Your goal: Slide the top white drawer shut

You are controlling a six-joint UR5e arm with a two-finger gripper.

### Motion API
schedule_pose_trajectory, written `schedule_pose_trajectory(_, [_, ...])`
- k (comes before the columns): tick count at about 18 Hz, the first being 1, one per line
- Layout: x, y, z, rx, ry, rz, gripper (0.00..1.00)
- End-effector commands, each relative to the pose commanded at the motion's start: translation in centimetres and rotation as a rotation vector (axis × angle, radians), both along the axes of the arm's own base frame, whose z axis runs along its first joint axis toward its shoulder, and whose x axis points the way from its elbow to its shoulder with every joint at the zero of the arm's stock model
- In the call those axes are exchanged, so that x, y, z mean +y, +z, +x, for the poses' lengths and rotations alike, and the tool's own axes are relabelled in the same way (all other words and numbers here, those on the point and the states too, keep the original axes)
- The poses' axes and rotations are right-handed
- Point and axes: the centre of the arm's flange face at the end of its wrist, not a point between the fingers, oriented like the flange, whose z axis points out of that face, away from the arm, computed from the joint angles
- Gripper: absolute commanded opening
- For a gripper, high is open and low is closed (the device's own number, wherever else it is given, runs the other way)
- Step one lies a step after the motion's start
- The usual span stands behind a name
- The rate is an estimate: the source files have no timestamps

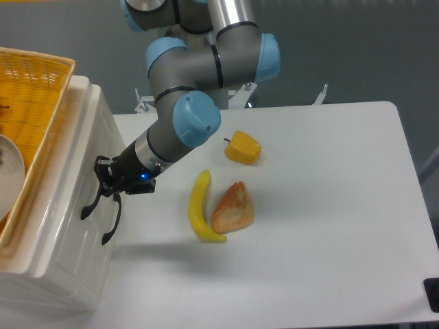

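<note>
At the far left, a yellow basket (31,96) sits on top of the white cabinet, tilted slightly; part of a pale plate (9,179) shows inside it. Below it, the top white drawer (72,226) looks pushed in flush with the cabinet body; no gap visible along its upper edge, so the slide appears done or all but done. Black curved handle (103,212) on the drawer front, facing right toward the table.

The hand (104,179) presses against the drawer front just above the handle, forearm angled down from upper right — a sensible pushing line, straight into the panel. Fingers are dark against the white panel; they are nearly closed. Cannot tell whether they grip the handle or merely lean on the panel.

Further right, on the white table (329,226): a banana (199,209), lying near-to-far, touching or just beside a bread roll (233,208). Beyond them, a yellow pepper (243,147), apart from both. All three lie well clear of the arm's pushing path.
</note>
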Motion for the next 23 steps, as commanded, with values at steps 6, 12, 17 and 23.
schedule_pose_trajectory(6, [-3.3, -0.3, -6.0, 0.058, 0.089, -0.046, 0.24])
schedule_pose_trajectory(12, [-10.5, 1.4, -15.8, 0.117, 0.269, -0.074, 0.24])
schedule_pose_trajectory(17, [-15.8, 1.7, -21.2, 0.196, 0.321, -0.102, 0.25])
schedule_pose_trajectory(23, [-20.1, 0.8, -24.7, 0.329, 0.27, -0.208, 0.39])
